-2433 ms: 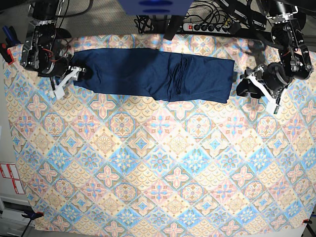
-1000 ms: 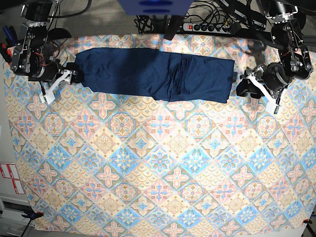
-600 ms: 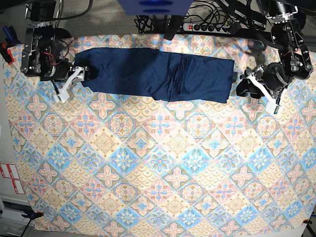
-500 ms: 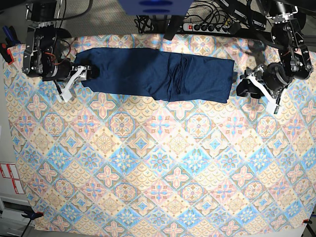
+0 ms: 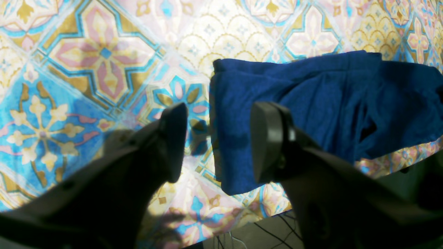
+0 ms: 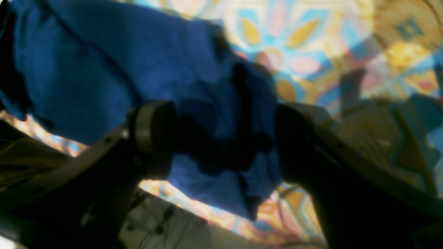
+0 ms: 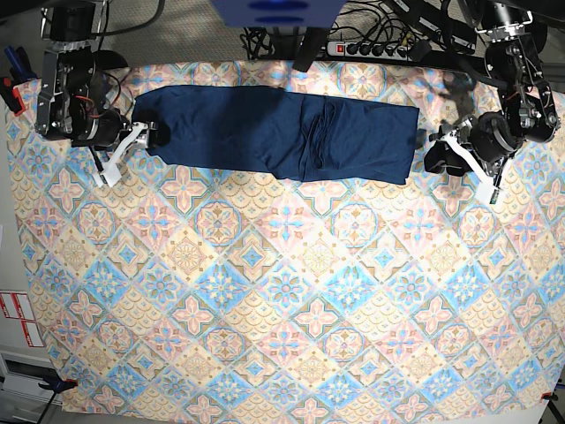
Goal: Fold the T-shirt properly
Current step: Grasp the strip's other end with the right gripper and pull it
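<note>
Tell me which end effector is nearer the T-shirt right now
Right. The right end effector hovers above the T-shirt at one end; the left end effector hovers just off the opposite end, above the tablecloth.

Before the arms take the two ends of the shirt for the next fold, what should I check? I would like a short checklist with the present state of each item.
1. T-shirt lies flat as a long band on the tablecloth: ok.
2. Right gripper open above its end of the shirt: ok.
3. Left gripper open, shirt edge between its fingers: not ok.
4. Cloth already pinched by either gripper: not ok, both jaws stand apart.
5. All layers of each end inside the jaws: not ok.
6. Wrinkled ridge near the middle smoothed: not ok.
</note>
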`<state>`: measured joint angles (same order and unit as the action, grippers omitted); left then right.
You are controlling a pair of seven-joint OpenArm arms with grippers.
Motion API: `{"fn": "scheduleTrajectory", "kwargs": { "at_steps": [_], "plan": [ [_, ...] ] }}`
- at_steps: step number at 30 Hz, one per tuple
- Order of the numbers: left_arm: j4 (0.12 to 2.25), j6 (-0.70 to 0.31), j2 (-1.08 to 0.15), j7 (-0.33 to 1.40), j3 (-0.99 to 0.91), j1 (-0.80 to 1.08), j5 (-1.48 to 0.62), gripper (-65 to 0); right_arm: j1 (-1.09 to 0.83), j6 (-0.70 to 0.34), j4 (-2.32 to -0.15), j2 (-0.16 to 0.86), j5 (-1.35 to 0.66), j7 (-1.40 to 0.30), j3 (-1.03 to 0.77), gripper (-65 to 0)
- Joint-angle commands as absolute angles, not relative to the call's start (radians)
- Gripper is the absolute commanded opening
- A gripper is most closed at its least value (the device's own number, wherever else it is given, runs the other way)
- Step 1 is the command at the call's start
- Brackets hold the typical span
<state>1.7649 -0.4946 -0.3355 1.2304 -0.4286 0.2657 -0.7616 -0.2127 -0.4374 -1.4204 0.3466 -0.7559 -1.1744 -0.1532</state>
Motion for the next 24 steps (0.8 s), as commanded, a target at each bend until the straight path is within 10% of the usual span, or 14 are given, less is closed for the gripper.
{"fn": "scheduleTrajectory", "kwargs": {
  "at_steps": [1, 24],
  "plan": [
    [1.779, -0.499, -0.351, 1.216, -0.433, 0.26, -0.777, -38.0, -0.206, -0.444, -1.42, 0.358, -0.768, -1.168, -0.159, -21.9],
    [1.779, -0.499, -0.351, 1.216, -0.433, 0.259, -0.777, -37.8, -0.243, -0.444, -1.411, 0.343, -0.857, -1.145, -0.021, -22.7]
  ]
}}
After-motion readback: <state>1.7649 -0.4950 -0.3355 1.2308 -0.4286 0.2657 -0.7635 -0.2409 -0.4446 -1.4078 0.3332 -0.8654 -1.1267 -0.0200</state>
